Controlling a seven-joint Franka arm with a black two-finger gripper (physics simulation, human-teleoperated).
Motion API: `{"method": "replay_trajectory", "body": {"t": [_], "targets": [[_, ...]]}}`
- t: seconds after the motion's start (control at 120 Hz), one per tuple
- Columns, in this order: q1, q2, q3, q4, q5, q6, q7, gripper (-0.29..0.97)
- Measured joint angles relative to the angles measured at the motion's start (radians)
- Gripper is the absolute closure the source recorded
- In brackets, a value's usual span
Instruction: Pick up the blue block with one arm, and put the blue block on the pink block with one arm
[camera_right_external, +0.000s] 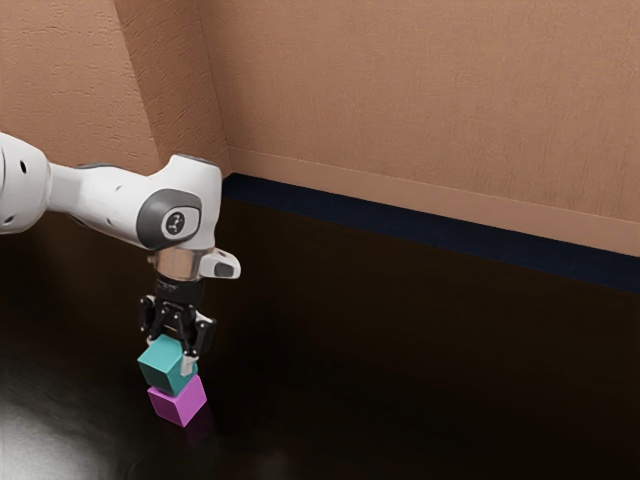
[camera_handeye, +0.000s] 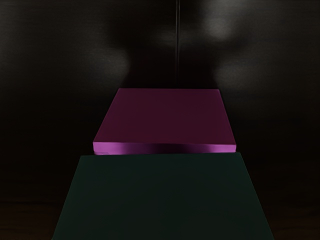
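Placing step: your end effector (camera_right_external: 178, 348) was closed on the blue block (camera_right_external: 166, 366), held right over the pink block (camera_right_external: 178, 401), contact unclear. Next you likely needed to settle it squarely, then let go.

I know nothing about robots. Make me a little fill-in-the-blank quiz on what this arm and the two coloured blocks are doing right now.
1. The gripper is ___ on the blue block.
2. The pink block sits directly ___ the blue block.
3. The number of blocks over the dark table is ___.

Missing words: shut; below; two.
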Motion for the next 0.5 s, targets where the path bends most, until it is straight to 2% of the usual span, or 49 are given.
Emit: {"method": "replay_trajectory", "body": {"t": [0.5], "targets": [[0.000, 0.012, 0.000, -0.011, -0.007, 0.003, -0.023, 0.30]]}}
